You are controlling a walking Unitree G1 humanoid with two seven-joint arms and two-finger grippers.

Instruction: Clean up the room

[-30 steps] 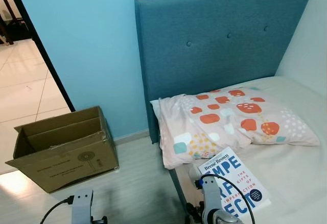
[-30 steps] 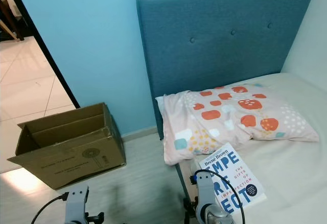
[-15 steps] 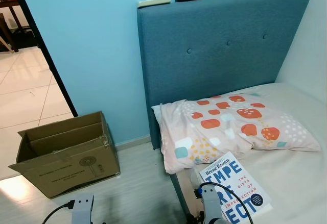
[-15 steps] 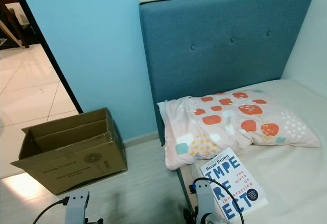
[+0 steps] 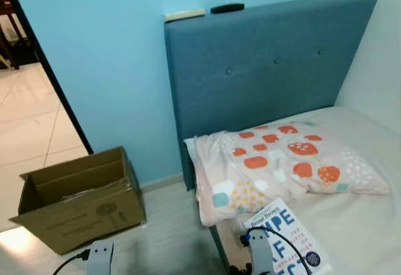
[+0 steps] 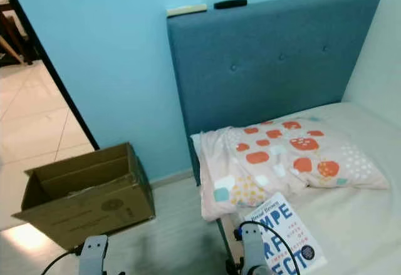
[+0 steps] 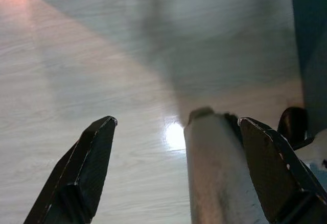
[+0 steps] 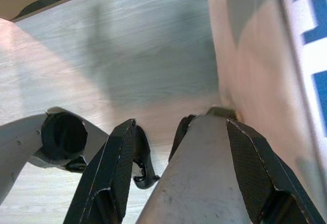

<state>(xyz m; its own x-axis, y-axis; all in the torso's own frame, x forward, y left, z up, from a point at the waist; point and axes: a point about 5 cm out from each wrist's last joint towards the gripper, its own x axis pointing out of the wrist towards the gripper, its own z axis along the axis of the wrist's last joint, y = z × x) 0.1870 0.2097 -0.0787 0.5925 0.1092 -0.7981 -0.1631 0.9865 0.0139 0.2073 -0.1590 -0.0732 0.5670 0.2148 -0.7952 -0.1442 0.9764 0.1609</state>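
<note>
Both arms hang low, fingers spread and empty.
The book (image 6: 281,234) lies on the bed (image 6: 363,212) just beside the right fingers (image 8: 120,168); the cardboard box (image 6: 84,193) stands open beyond the left fingers (image 7: 84,168); reaching the book looks next.

Home bedroom: bed (image 5: 357,225), padded blue headboard (image 5: 263,74), patterned pillow (image 5: 276,162) (cardboard box (image 5: 78,200) on floor).

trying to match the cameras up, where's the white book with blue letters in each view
Left eye view: white book with blue letters, bottom right, on the bed below the patterned pillow.
Right eye view: bottom right again, below that pillow.
Right wrist view: its white and blue cover along one edge.
Left wrist view: cannot make it out.
Shared landmark: brown cardboard box.
</note>
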